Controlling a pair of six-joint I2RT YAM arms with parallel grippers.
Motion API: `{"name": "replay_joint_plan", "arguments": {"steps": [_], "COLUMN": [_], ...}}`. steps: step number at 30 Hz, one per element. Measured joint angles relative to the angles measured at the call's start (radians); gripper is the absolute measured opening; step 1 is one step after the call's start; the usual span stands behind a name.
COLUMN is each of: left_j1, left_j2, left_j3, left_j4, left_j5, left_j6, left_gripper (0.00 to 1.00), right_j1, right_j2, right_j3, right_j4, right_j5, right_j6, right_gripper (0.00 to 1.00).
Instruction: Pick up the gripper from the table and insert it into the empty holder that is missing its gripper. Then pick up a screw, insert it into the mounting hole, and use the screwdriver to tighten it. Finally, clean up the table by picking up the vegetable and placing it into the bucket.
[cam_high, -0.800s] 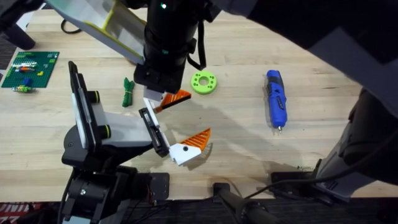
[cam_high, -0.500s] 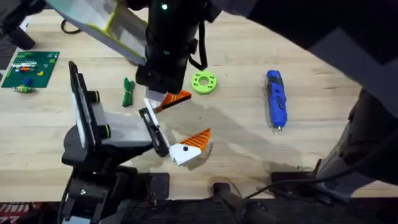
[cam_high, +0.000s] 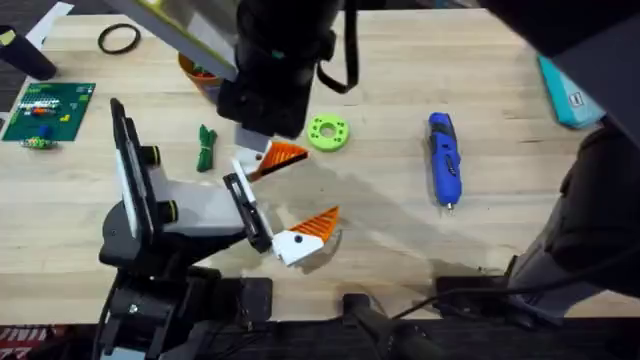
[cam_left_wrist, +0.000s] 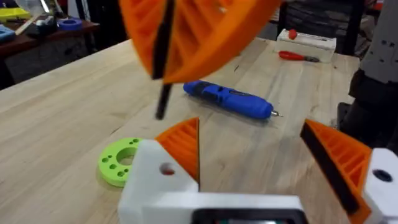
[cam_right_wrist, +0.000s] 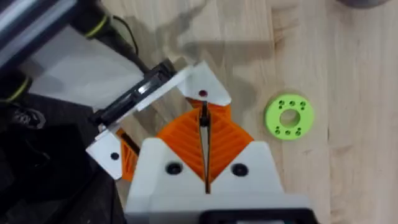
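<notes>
Rising a little since before, the right gripper (cam_right_wrist: 204, 152) stays clenched on the screw (cam_high: 280, 157), holding it near the gripper at the holder (cam_high: 247, 212); screw insertion, screwdriver (cam_high: 444, 166) and vegetable (cam_high: 206, 147) remain; left gripper's state unclear

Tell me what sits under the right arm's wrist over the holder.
The orange gripper, at the holder. Its white base is partly covered by the arm; whether it is seated cannot be seen.
</notes>
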Motion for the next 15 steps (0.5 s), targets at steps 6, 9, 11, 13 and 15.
{"name": "replay_joint_plan", "arguments": {"steps": [6, 9, 11, 13, 15], "left_j1": [0.000, 0.000, 0.000, 0.000, 0.000], "left_j2": [0.000, 0.000, 0.000, 0.000, 0.000], "left_j3": [0.000, 0.000, 0.000, 0.000, 0.000], "left_j4": [0.000, 0.000, 0.000, 0.000, 0.000], "left_j5": [0.000, 0.000, 0.000, 0.000, 0.000], "left_j6": [0.000, 0.000, 0.000, 0.000, 0.000], "left_gripper": [0.990, 0.990, 0.990, 0.990, 0.990], "right_j1": [0.000, 0.000, 0.001, 0.004, 0.011], "right_j2": [0.000, 0.000, 0.000, 0.000, 0.000], "right_j3": [0.004, 0.004, 0.005, 0.005, 0.005], "right_j4": [-0.054, -0.054, -0.054, -0.054, -0.053], "right_j5": [0.003, 0.007, 0.019, 0.034, 0.043], "right_j6": [-0.014, -0.027, -0.033, -0.038, -0.042], "right_gripper": [0.004, 0.004, 0.004, 0.004, 0.004]}}
